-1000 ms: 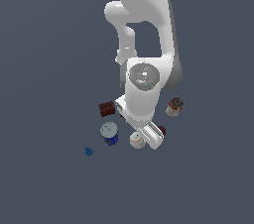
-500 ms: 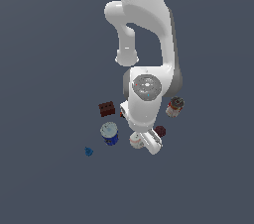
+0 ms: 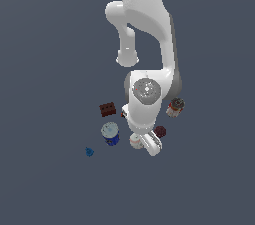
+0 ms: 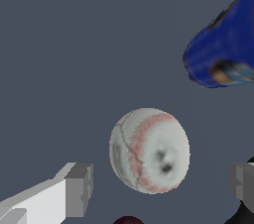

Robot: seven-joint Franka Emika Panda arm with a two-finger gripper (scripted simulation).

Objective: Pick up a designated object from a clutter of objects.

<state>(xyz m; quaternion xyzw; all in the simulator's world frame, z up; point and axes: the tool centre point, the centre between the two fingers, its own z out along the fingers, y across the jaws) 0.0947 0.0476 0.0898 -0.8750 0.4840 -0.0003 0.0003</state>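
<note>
The designated object, a white baseball (image 4: 149, 151) with red stitching, fills the middle of the wrist view and lies on the grey floor. My gripper (image 4: 160, 184) is open, with one grey fingertip (image 4: 79, 188) on one side of the ball and the other (image 4: 241, 181) on the opposite side, both apart from it. In the exterior view the baseball (image 3: 135, 141) peeks out from under the white hand (image 3: 149, 144), which hides part of it. The clutter of objects lies around it.
A blue can (image 3: 110, 134) stands close to the ball on the exterior view's left and shows again as the blue can (image 4: 223, 49). Around are a dark red studded brick (image 3: 107, 109), a dark red round object, a white-red can (image 3: 175, 107) and a tiny blue piece (image 3: 89, 152).
The hand has come lower and shifted slightly toward the exterior view's left, now covering part of the baseball. The objects on the floor have not moved.
</note>
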